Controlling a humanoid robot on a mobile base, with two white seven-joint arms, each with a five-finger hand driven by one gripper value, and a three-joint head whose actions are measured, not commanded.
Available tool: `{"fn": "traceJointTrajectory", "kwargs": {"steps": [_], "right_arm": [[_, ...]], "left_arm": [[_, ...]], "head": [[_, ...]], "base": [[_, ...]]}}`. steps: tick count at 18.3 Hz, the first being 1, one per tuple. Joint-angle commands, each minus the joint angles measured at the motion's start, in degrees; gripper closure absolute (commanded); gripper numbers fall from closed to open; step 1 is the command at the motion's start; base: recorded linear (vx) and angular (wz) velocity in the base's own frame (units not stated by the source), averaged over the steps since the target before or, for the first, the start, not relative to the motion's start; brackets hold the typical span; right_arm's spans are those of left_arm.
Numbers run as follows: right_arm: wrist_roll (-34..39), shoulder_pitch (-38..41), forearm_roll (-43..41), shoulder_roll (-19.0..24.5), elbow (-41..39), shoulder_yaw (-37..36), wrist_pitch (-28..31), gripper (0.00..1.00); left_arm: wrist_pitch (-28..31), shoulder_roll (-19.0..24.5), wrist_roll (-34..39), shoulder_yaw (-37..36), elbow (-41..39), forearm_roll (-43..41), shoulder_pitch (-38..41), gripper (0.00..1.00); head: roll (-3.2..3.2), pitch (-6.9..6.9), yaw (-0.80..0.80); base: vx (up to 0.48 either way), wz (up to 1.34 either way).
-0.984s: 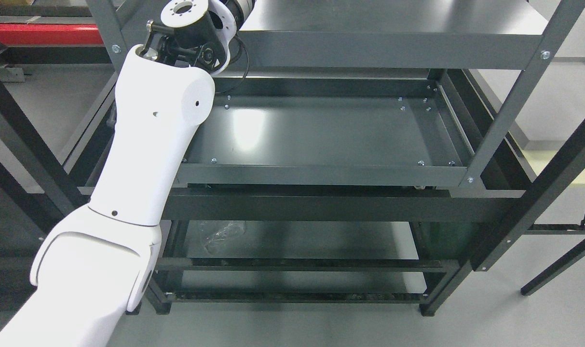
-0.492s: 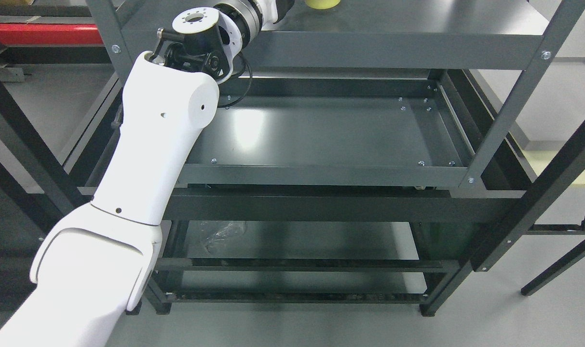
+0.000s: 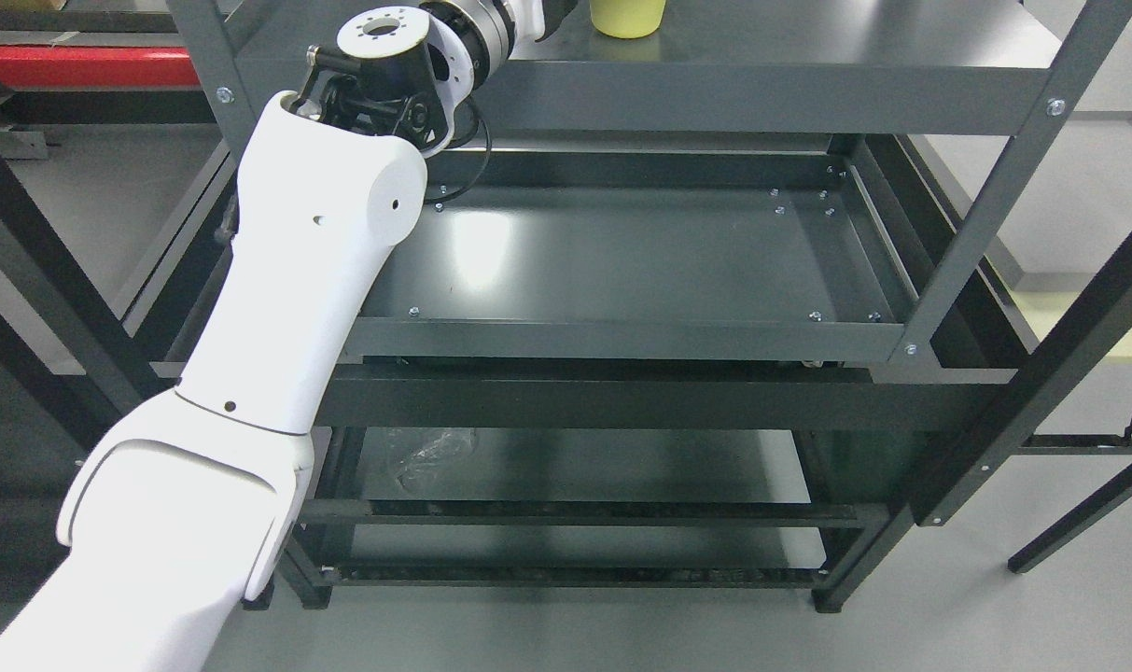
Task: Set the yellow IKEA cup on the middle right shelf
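The left hand itself is cut off by the top edge of the head view; only a dark part of it (image 3: 554, 7) is seen past the wrist, so whether its fingers are spread, pressed together or closed on anything cannot be told. The yellow IKEA cup (image 3: 627, 17) is seen at the top edge, just beside that wrist, its lower part standing over the top shelf (image 3: 808, 37); contact between cup and shelf cannot be confirmed. Compared with half a second ago, more of the cup is shown and it sits lower in the picture, while a second ago no cup was visible. The shelving frame is unchanged in position, so the change is judged to be a movement of the arm, not of the camera. The cup is therefore judged to be being released. The middle shelf (image 3: 621, 261) lies below, bare, and its right part is not yet reached. The right hand is not shown.
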Motion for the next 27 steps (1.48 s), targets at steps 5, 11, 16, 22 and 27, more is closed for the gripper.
{"fn": "traceJointTrajectory", "kwargs": {"steps": [5, 11, 16, 22, 27], "right_arm": [[0.03, 0.79, -1.41, -1.00, 0.00, 0.97, -0.05, 0.01], [0.03, 0.79, -1.41, -1.00, 0.00, 0.97, -0.05, 0.01], [0.03, 0.79, -1.41, -1.00, 0.00, 0.97, -0.05, 0.01], [0.03, 0.79, -1.41, -1.00, 0.00, 0.97, -0.05, 0.01], [0.03, 0.79, -1.41, -1.00, 0.00, 0.97, -0.05, 0.01]], "left_arm": [[-0.03, 1.00, 0.22, 5.33, -7.94, -6.18, -1.64, 0.01], [0.23, 1.00, -0.13, 6.39, -12.42, -6.63, -3.30, 0.01], [9.51, 1.00, -6.25, 6.39, -16.46, -4.88, -3.31, 0.04], [12.97, 1.00, -21.02, 6.39, -18.31, 0.39, -2.78, 0.04], [12.97, 1.00, -37.54, 1.57, -23.75, 5.67, 1.33, 0.04]], "head": [[0.00, 0.00, 0.00], [0.00, 0.00, 0.00], [0.00, -0.01, 0.00], [0.00, -0.01, 0.00], [0.00, -0.01, 0.00]], "base": [[0.000, 0.00], [0.000, 0.00], [0.000, 0.00], [0.000, 0.00], [0.000, 0.00]]}}
